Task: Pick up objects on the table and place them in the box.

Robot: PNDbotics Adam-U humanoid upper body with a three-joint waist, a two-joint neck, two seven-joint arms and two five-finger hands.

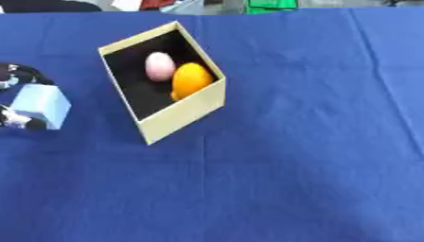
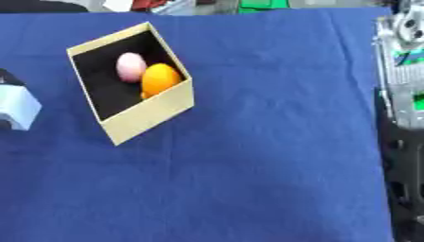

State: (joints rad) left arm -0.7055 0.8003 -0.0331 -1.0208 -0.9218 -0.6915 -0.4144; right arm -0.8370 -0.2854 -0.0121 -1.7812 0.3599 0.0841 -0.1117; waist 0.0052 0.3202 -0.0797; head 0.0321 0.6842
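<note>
Blue tablecloth [image 1: 290, 156] everywhere, covering pretty much the whole table, with soft creases running down and across it. Evenly lit, no hard shadows on the fabric. Beyond the cloth's far edge, just a thin strip of room: something bright green [image 1: 271, 4] roughly in the middle, a bit of red and white stuff [image 1: 157, 4] left of the green, and a dark shape [image 1: 46, 5] further left again. Off the cloth's right edge, a grey and silver metal frame [image 2: 401, 71], going darker and blacker toward the near end. Too cropped to say more about the room.
</note>
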